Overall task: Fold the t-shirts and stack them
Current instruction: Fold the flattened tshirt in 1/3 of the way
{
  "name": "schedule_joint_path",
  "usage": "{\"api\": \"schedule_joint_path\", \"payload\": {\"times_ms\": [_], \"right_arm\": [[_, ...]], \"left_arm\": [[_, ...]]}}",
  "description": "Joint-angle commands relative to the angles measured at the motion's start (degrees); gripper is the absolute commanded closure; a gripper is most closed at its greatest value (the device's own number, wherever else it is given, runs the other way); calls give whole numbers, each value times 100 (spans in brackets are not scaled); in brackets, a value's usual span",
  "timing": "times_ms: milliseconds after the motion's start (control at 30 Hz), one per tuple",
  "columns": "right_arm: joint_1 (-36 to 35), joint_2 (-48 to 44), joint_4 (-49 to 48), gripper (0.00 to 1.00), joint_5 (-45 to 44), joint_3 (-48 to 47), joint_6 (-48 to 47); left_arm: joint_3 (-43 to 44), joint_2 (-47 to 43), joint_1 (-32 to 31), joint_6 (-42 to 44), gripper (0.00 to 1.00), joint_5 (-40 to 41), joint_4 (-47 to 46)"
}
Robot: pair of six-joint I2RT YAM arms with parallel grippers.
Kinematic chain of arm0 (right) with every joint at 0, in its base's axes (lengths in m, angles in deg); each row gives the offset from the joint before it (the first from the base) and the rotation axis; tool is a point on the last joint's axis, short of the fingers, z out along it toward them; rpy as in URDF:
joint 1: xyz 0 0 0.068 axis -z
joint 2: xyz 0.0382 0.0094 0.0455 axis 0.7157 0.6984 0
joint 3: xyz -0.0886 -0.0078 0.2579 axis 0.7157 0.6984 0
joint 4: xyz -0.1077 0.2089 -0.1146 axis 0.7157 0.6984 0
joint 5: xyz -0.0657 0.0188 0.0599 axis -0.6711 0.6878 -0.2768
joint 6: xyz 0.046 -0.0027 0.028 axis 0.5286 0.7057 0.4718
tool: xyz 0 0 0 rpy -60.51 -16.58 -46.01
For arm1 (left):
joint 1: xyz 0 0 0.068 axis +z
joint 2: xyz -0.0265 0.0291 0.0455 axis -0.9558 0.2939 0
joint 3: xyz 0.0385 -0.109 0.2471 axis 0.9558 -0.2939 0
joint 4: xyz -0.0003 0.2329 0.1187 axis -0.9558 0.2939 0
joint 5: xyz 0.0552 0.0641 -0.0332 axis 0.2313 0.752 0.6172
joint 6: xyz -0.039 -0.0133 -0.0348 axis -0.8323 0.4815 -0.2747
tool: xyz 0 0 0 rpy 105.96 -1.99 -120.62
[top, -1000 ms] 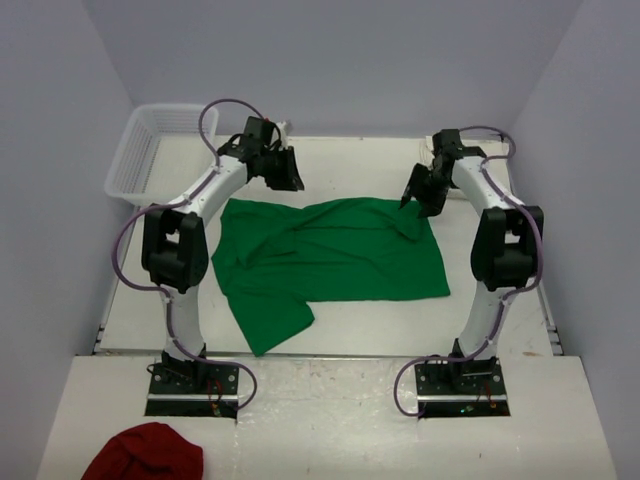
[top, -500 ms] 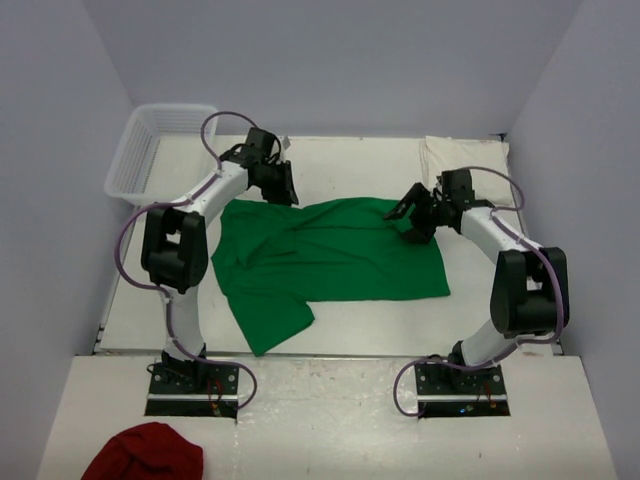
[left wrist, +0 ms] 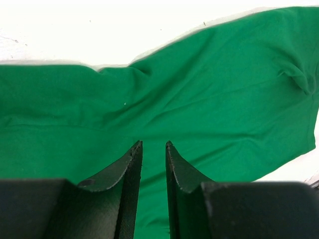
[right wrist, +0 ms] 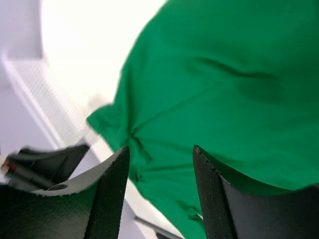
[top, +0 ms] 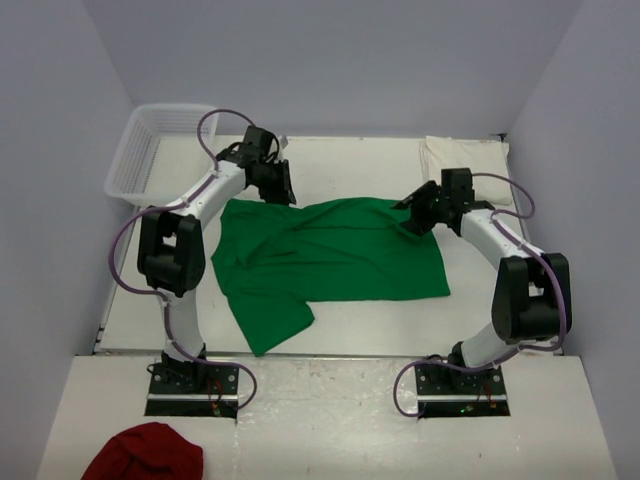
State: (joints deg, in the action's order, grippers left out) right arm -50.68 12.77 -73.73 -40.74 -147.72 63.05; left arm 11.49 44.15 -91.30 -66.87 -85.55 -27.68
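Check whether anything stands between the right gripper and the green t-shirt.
Nothing visible does. In the right wrist view the right gripper has its jaws apart, and the green t-shirt shows between and beyond them. In the overhead view the gripper is at the shirt's far right corner, with nothing lying on the cloth there.

The spread t-shirt (top: 330,260) lies in the middle of the desk (top: 350,165), between the two arms, with one sleeve reaching toward the lower left of the frame. The other t-shirt (top: 465,155) sits at the desk's upper right corner, behind the right arm. A basket (top: 135,160) stands at the upper left, by the desk's far left corner. The left end effector (top: 287,190) is over the spread t-shirt's upper left corner, and the right end effector (top: 415,212) is over its upper right corner. A cloth (top: 145,452) lies at the lower left, in front of the left arm's base.
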Motion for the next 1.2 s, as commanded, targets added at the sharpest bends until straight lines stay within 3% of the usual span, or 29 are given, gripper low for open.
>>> {"api": "schedule_joint_path", "payload": {"times_ms": [0, 167, 433, 567, 867, 1167], "right_arm": [[5, -265, 1042, 44, -1018, -21, 460], [-21, -660, 1490, 42, -1905, 242, 872], [-12, -608, 1675, 44, -2170, 621, 1699], [-21, -328, 2000, 44, -2337, 419, 2191], [-21, 394, 1975, 47, -2214, -232, 2280], [-39, 710, 2273, 59, -2381, -671, 2403]], "left_arm": [[-47, -334, 38, 69, 73, 8, 15], [-100, -352, 37, 69, 73, -9, -11], [-162, -361, 38, 78, 73, -54, -38], [-118, -369, 38, 104, 73, -71, -20], [5, -361, 38, 96, 73, -185, 50], [313, -361, 46, 131, 73, -264, 243]]}}
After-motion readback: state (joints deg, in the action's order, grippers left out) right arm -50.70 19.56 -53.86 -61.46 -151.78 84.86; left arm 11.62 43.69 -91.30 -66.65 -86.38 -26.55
